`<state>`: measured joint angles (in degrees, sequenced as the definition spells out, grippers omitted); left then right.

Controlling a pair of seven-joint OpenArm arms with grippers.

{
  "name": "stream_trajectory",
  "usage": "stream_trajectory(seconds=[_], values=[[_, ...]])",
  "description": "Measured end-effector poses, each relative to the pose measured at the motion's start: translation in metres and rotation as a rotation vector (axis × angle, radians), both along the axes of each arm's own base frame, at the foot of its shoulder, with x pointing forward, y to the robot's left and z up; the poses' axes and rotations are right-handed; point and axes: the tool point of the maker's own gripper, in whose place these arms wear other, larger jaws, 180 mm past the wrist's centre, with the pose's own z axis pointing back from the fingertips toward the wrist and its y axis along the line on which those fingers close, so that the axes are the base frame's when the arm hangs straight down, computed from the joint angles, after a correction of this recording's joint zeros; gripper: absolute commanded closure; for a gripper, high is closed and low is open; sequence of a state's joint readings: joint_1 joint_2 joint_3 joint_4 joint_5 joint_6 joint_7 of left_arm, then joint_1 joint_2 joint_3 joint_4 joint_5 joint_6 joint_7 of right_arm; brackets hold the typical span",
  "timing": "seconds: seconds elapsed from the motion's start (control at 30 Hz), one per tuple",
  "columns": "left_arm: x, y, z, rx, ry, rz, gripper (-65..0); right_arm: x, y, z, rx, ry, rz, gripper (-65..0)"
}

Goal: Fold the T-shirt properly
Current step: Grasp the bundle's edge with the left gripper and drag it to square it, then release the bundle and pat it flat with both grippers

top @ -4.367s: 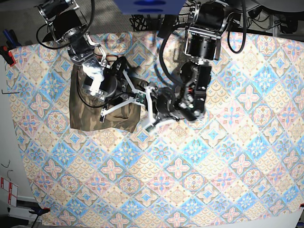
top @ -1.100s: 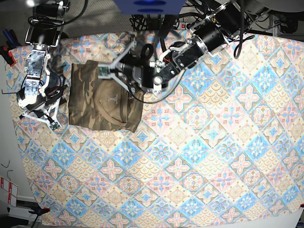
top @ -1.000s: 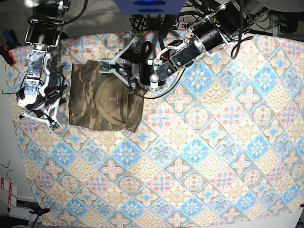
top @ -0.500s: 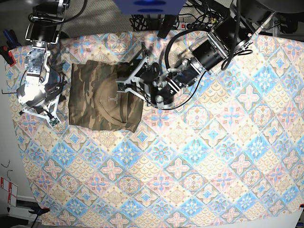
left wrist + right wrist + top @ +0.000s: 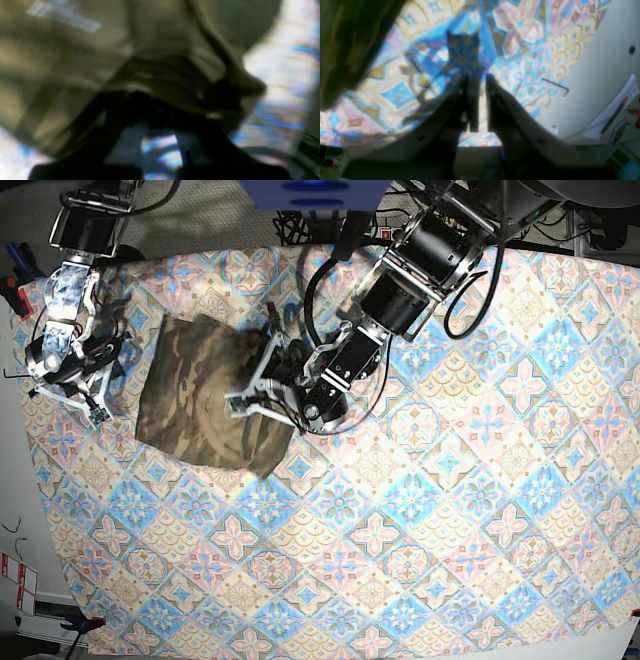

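The camouflage T-shirt [image 5: 195, 395] lies folded at the back left of the table, skewed, with its right edge rumpled. My left gripper [image 5: 240, 402] sits low on that right part. In the blurred left wrist view, olive fabric [image 5: 155, 62] bunches right at the dark fingertips, so the gripper is shut on the T-shirt. My right gripper [image 5: 95, 410] hangs left of the shirt, apart from it. The right wrist view shows its fingers [image 5: 472, 100] almost together with nothing between them, and the shirt's edge [image 5: 345, 37] at the upper left.
The blue-pink-cream tile-patterned cloth [image 5: 420, 520] covers the table. Its left edge [image 5: 570, 57] runs close beside my right gripper. A small hex key [image 5: 556, 86] lies there, with papers and pens [image 5: 615, 112] beyond it. Cables hang at the back [image 5: 310, 225].
My left gripper has moved down and left onto the shirt's right part. The shirt has turned and shifted, its lower right corner drawn down. My right arm rose slightly.
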<state>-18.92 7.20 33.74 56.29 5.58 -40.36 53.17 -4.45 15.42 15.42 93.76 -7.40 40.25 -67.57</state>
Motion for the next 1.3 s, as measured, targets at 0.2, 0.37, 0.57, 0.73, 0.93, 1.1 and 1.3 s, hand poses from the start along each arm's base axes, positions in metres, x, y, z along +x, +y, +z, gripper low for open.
stream_trajectory(seconds=[0.2,0.37,0.57,0.73,0.93,1.1,1.3], values=[[0.011,-0.005,-0.001,-0.035,-0.022,0.013,0.0,-0.021,-0.002,-0.01,-0.004,0.051,-0.004,-3.9],[0.027,-0.008,-0.008,-0.205,0.079,0.166,0.0,-0.025,0.001,-0.013,0.002,0.055,0.007,-4.0],[0.056,-0.004,-0.009,-0.342,0.108,0.346,0.0,-0.035,0.012,-0.008,-0.015,0.057,0.058,-4.0],[0.09,0.009,-0.002,-0.336,0.022,0.426,0.0,-0.033,0.011,0.0,-0.038,0.041,0.066,-4.0],[0.115,0.019,0.009,-0.4,-0.044,0.515,0.0,-0.05,0.012,-0.008,-0.034,0.08,0.069,-4.0],[0.129,0.01,0.028,-0.555,-0.071,0.59,0.0,-0.052,0.012,-0.009,-0.028,0.08,0.068,-4.0],[0.136,0.003,0.041,-0.66,-0.059,0.656,0.0,-0.002,0.004,0.02,-0.006,-0.124,0.045,-4.0]])
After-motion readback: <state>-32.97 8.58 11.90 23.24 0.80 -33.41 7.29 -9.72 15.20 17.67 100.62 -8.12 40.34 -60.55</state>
